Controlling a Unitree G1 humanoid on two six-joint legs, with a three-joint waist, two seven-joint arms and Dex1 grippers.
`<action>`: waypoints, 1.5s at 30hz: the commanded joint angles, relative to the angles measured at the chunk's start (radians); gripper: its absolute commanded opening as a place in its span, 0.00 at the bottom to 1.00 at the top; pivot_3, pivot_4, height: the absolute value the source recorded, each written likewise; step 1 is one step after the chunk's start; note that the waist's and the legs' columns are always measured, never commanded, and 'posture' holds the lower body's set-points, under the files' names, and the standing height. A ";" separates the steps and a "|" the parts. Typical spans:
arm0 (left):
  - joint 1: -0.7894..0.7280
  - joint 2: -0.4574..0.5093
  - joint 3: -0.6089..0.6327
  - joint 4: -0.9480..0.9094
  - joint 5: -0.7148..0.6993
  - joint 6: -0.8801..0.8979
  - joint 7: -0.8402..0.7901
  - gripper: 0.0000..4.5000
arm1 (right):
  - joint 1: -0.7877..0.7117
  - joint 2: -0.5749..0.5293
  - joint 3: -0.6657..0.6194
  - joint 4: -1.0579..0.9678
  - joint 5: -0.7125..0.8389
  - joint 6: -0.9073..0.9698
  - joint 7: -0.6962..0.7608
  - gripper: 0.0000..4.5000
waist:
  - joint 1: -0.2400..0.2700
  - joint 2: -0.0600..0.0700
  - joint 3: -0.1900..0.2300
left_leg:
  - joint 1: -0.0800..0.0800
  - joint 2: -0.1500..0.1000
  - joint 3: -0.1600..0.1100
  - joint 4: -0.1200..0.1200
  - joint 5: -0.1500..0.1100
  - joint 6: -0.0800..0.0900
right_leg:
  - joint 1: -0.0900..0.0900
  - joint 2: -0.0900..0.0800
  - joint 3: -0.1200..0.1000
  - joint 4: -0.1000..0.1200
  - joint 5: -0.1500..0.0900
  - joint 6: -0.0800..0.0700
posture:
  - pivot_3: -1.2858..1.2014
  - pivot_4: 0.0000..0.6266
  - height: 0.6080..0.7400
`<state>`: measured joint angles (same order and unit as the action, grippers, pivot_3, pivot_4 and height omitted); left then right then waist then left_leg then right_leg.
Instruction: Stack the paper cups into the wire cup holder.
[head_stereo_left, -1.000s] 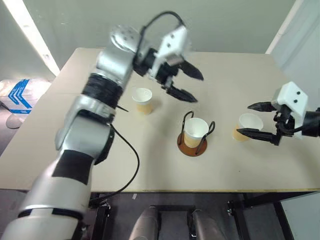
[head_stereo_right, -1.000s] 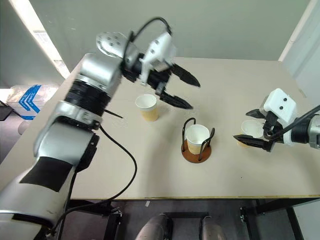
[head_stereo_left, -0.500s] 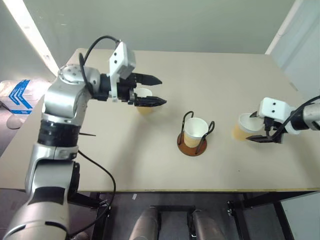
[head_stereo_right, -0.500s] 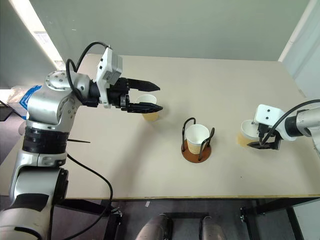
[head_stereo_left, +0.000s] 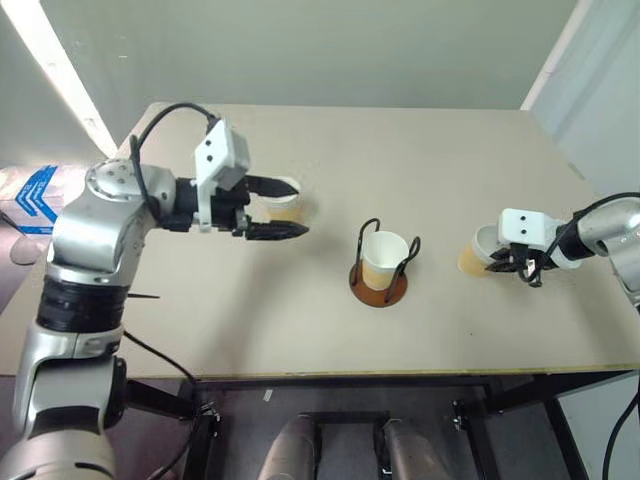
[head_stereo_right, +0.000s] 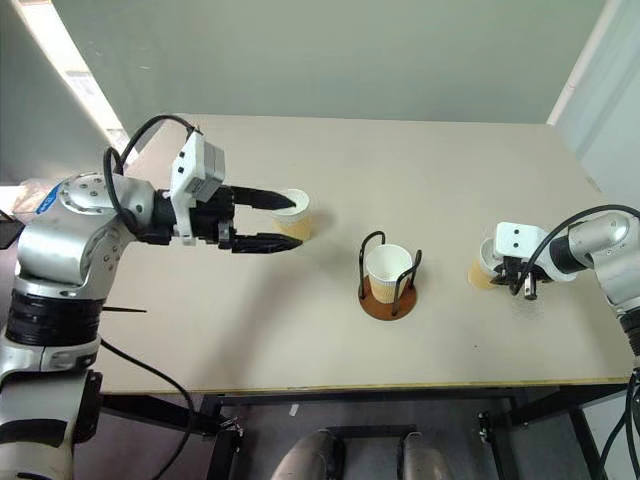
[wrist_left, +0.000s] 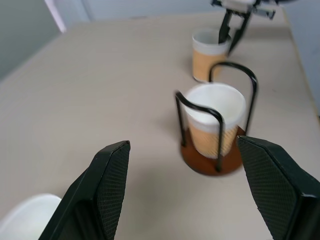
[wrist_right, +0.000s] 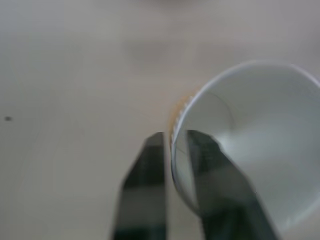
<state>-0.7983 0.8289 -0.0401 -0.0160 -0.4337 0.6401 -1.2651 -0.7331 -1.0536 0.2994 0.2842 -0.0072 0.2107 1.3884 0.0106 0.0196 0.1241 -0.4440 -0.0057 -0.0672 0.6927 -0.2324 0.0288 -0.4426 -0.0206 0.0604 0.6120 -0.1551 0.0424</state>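
R gripper pinches rim of right cup; L gripper spread wide, beside left cup

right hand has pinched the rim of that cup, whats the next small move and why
Probably lift it straight up. The right hand is shut on the wall of the tan paper cup with the white rim, one finger inside, one outside, and the cup stands on the beige table, apart from the wire cup holder with the reddish-brown base.

No readable text, labels, brands or nos. on anything in view.
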 joint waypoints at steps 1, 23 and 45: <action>0.005 0.037 0.039 -0.007 -0.054 0.023 -0.057 0.83 | 0.027 -0.045 -0.086 -0.112 0.085 0.073 0.069 0.01 | 0.001 0.000 0.000 | 0.000 0.000 -0.001 -0.001 0.001 -0.001 | 0.000 0.000 0.000 0.000 0.000 -0.001 | 0.52 0.24 1.00; -0.002 0.037 0.010 0.131 -0.056 -0.091 -0.191 0.83 | -0.373 0.081 -0.001 -0.503 0.267 0.385 0.162 0.01 | -0.005 -0.001 0.000 | 0.000 0.001 -0.004 -0.020 0.007 -0.010 | -0.011 0.002 -0.002 0.003 -0.006 -0.011 | 0.52 0.24 1.00; 0.024 0.041 0.010 0.098 -0.035 -0.100 -0.179 0.83 | -0.330 0.198 0.079 -0.452 0.144 0.254 0.161 0.05 | -0.007 -0.001 0.000 | 0.000 0.001 -0.004 -0.020 0.008 -0.010 | -0.012 0.002 -0.002 0.006 -0.006 -0.012 | 0.52 0.24 1.00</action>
<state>-0.7715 0.8609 -0.0447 0.1147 -0.4712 0.5527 -1.4501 -1.0451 -0.8545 0.3875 -0.1365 0.1411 0.4647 1.5509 0.0034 0.0188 0.1241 -0.4439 -0.0045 -0.0709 0.6727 -0.2243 0.0188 -0.4547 -0.0190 0.0587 0.6176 -0.1607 0.0300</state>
